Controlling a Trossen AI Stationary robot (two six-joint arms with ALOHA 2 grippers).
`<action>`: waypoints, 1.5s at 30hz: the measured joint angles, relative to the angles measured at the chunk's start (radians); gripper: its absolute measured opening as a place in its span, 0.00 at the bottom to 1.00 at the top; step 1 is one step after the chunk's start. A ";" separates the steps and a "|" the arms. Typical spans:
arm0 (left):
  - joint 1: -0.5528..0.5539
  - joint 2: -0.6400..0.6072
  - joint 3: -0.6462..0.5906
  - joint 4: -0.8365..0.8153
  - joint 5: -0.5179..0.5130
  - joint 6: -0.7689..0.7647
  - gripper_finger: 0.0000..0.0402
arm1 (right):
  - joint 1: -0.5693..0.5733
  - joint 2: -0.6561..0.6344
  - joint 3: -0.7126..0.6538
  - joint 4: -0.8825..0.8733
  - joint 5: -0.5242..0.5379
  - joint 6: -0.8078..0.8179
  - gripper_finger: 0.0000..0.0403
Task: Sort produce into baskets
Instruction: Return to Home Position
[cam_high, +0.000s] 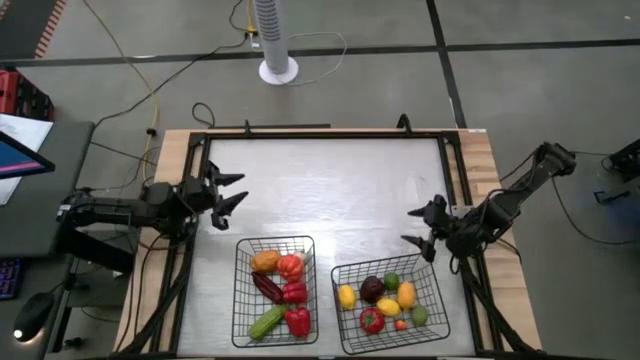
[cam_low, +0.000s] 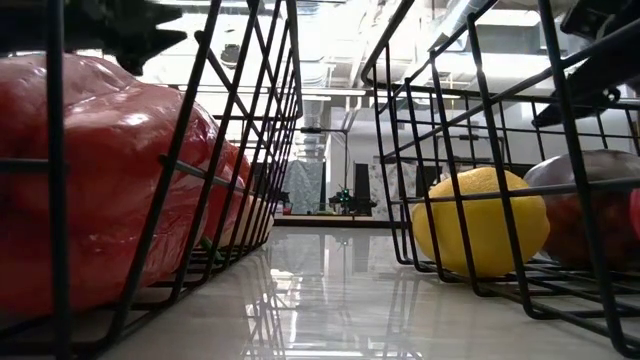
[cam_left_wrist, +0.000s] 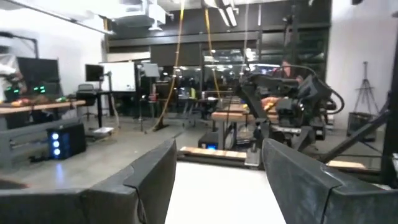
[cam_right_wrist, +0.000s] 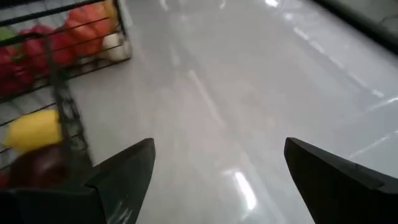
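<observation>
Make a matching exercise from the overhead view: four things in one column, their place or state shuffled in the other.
Things:
1. green cucumber
2. yellow lemon
3. left gripper
4. right gripper

Places and states:
A. open, over the table, just beyond the far right corner of the right basket
B. lying in the left basket
C. lying in the right basket
D. open, near the table's left edge

Pairs: 1-B, 2-C, 3-D, 4-A.

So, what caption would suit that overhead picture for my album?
Produce sorted into left basket and right basket; left fingers and right fingers hang open and empty above the table.
</observation>
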 joint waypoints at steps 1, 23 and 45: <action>0.000 -0.020 -0.021 0.001 -0.010 -0.006 0.56 | 0.000 -0.029 -0.019 0.006 0.018 -0.012 0.95; 0.002 -0.217 -0.178 -0.019 -0.094 -0.056 0.43 | -0.191 -0.459 -0.503 0.894 -0.105 -0.567 0.95; -0.042 -0.295 -0.179 -0.200 -0.054 0.062 0.42 | -0.758 -0.493 -0.505 0.820 -0.361 -0.543 0.93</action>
